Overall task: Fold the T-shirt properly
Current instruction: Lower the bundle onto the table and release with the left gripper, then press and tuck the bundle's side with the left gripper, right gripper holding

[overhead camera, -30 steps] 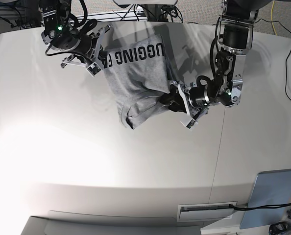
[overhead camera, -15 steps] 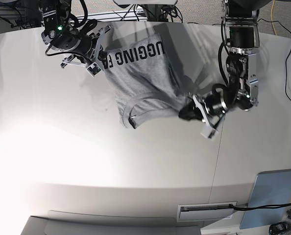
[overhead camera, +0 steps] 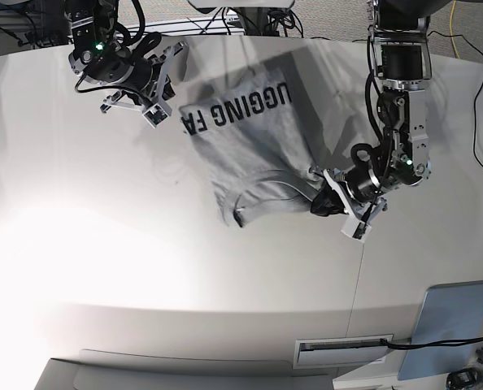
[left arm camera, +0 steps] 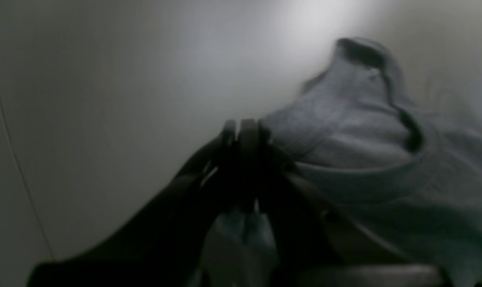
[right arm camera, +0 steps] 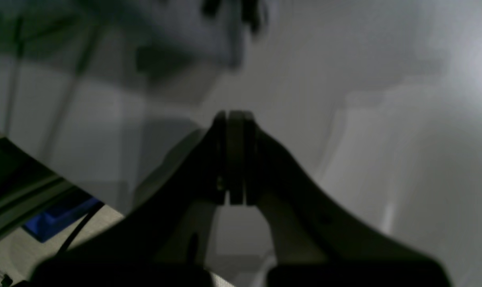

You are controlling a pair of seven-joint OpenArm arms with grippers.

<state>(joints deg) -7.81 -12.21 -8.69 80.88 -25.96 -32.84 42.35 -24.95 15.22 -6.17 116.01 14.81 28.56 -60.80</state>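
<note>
The heather-grey T-shirt lies rumpled on the white table, black block letters facing up along its far edge. My left gripper is shut on the T-shirt at its near right edge, beside the ribbed neck opening. The left wrist view shows the closed fingers of the left gripper, with the T-shirt and its collar bunched just to their right. My right gripper hovers at the far left, shut, a little apart from the shirt's left corner. Nothing shows between the right gripper's jaws.
A seam runs down the table's right part. A grey-blue panel leans at the front right corner, next to a slot in the front edge. Cables hang behind the table's far edge.
My left gripper closed on the shirt's near edge and dragged it to the right and toward the front. The shirt slid away from the right gripper, which stayed in place.
</note>
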